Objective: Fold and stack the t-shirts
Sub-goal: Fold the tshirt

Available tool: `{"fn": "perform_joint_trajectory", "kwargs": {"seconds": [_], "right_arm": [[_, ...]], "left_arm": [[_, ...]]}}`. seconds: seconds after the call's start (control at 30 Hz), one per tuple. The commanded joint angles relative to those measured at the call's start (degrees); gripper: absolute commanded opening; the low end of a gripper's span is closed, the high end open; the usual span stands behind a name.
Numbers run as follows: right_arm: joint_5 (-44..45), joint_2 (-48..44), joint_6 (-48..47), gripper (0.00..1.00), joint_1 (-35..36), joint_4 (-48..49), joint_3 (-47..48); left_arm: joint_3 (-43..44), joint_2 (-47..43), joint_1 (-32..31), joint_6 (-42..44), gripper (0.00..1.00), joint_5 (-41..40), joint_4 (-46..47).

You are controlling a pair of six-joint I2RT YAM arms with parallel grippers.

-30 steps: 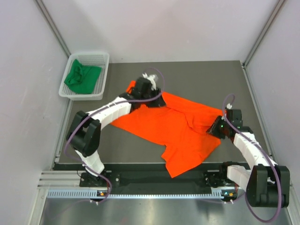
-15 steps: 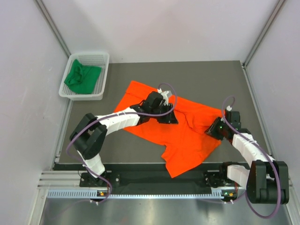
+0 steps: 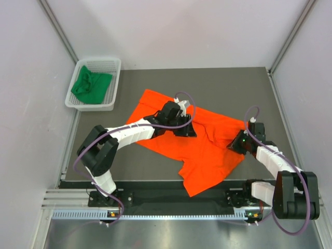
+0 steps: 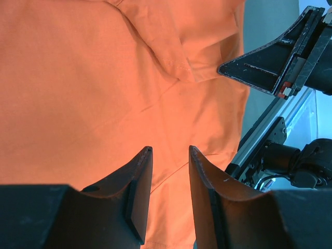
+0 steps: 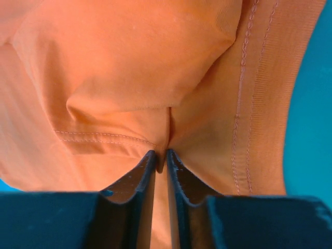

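Orange t-shirt (image 3: 199, 155) is lying spread and rumpled across the worktop (image 3: 228, 85).
Right gripper (image 5: 161, 155) is pinching a fold at its right edge; left gripper (image 4: 169, 151) is hovering over its middle, jaws parted, grasping nothing; green t-shirt (image 3: 91, 84) is sitting bunched in the basket (image 3: 98, 61).

The worktop (image 3: 228, 83) is viewed from high above its near edge by the top camera, looking steeply down. The orange shirt (image 3: 202, 150) is seen close up by each wrist camera: past the left end effector (image 4: 169, 150) onto flat cloth, past the right end effector (image 5: 160, 153) at a stitched fold. The shirt is shared by all three views.
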Motion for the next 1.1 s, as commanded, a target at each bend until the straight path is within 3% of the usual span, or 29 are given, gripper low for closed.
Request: {"fn": "perform_joint_trajectory", "kwargs": {"seconds": [0.0, 0.17, 0.37, 0.73, 1.07], "right_arm": [[-0.41, -0.43, 0.41, 0.13, 0.69, 0.76, 1.45], [-0.41, -5.09, -0.12, 0.0, 0.69, -5.75, 4.44], [-1.12, -8.26, 0.32, 0.0, 0.69, -8.58, 8.57], [-3.13, 3.33, 0.24, 0.0, -3.17, -0.05, 15.78], [-7.35, 13.53, -0.64, 0.0, -7.66, 3.99, 21.93]], "left_arm": [[2.09, -2.43, 0.19, 0.82, 0.39, 0.19, 0.96], [2.88, -0.77, 0.19, 0.48, 0.48, 2.28, 2.44], [3.32, 4.94, 0.28, -5.57, 0.5, 8.88, 10.17], [1.91, 11.98, 0.28, -15.61, 0.42, 13.36, 28.1], [3.84, 17.34, 0.28, -20.09, 0.46, 14.34, 31.45]]}}
